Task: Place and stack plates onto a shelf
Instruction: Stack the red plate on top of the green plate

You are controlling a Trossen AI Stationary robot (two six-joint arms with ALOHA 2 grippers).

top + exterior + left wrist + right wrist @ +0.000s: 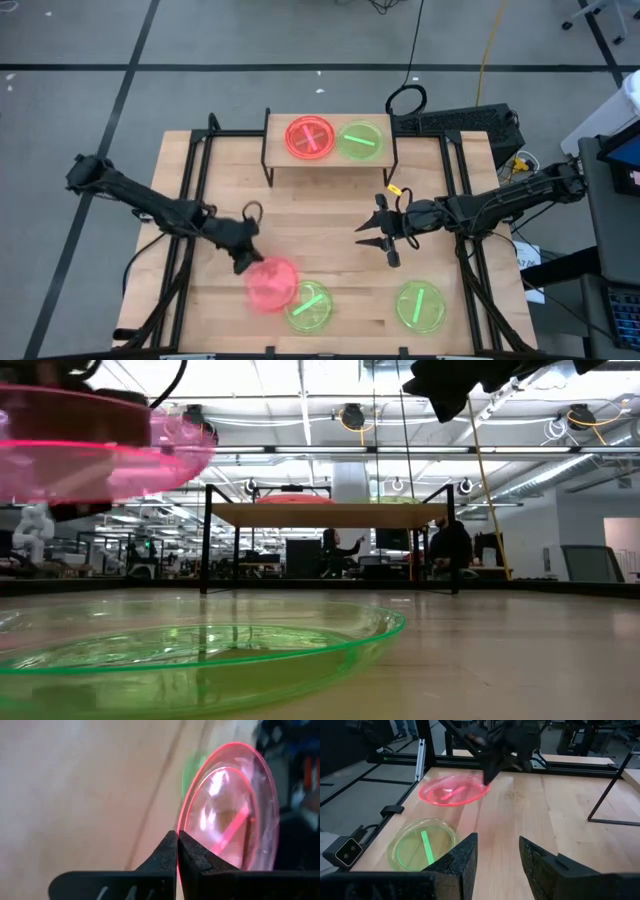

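Note:
A pink plate (272, 284) hangs lifted above the table's near-left part in my left gripper (245, 260), which is shut on it; the low view shows the pink plate (100, 450) clear of the wood. Just to its right a green plate (309, 307) lies flat on the table, and a second green plate (420, 305) lies near the right. The shelf (275, 155) stands at the far middle and carries a red plate (309, 137) and a green plate (360, 140) side by side. My right gripper (372, 240) hovers open over the table's middle, touching nothing. My left gripper pinches the pink plate's rim (181, 832) between its two shut fingers (167, 852). The fingers come slanting down from the table's far-left side, onto the edge nearest that arm (482, 784). The plate is lifted clear of the table and lies roughly level beyond the fingertips.
Black frame rails (195, 170) run along the table's left and right sides. Bare wood (320, 210) lies between the shelf and the near plates. The shelf's thin black legs (207, 540) stand on the tabletop. Cables and a dark box (470, 122) sit at the far right.

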